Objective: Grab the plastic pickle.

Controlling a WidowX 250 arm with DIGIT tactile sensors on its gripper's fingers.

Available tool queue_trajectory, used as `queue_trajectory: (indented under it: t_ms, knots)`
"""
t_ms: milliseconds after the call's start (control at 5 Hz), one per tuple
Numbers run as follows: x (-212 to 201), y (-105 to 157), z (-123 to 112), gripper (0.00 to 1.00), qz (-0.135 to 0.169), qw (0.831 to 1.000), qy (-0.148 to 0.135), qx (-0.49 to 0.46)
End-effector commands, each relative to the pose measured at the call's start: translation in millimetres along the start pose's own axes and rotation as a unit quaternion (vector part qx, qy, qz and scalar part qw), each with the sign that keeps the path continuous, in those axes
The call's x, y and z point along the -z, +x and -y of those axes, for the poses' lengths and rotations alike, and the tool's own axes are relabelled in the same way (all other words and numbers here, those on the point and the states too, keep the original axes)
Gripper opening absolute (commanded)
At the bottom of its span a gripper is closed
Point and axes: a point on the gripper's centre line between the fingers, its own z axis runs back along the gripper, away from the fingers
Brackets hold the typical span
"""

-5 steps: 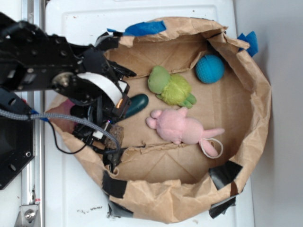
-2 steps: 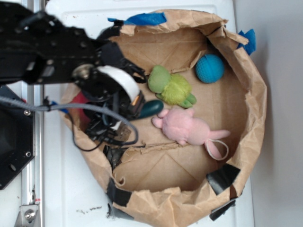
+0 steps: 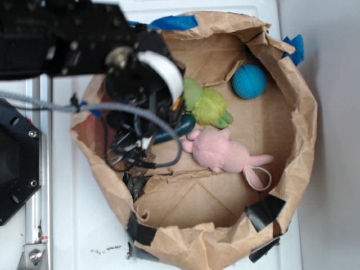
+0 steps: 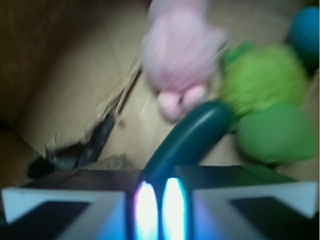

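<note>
The plastic pickle (image 4: pixel 192 137), glossy dark teal, lies on the floor of the paper bag (image 3: pixel 292 140). Its far end is beside the pink plush's (image 4: pixel 180 55) head. In the blurred wrist view its near end runs in under my gripper (image 4: pixel 159 182), whose two fingers stand almost together with only a thin slit between them, far narrower than the pickle. From the exterior view only the pickle's far end (image 3: pixel 184 125) shows past the black arm. The gripper (image 3: pixel 164 128) sits low over the bag's left side. Whether the tips touch the pickle I cannot tell.
A fuzzy light-green plush (image 3: pixel 207 106) lies just beyond the pickle, with the pink plush (image 3: pixel 222 151) to the front right and a blue knitted ball (image 3: pixel 249 82) at the far right. The bag's crumpled walls ring everything. A torn flap (image 4: pixel 85 150) lies in front of the gripper.
The arm has swung up and to the right, deeper into the bag. The bag's left side and the pink plush shifted slightly right, and the pickle slid right toward the pink plush.
</note>
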Motion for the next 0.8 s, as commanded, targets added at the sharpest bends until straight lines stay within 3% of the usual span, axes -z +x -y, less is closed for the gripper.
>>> queue_trajectory:
  t_ms: [0,600]
  knots:
    - [-14,22,-7,1.0,0.016,0.995,-0.011,-0.098]
    - [5,46,-20,1.0,0.037,0.978,-0.015,-0.206]
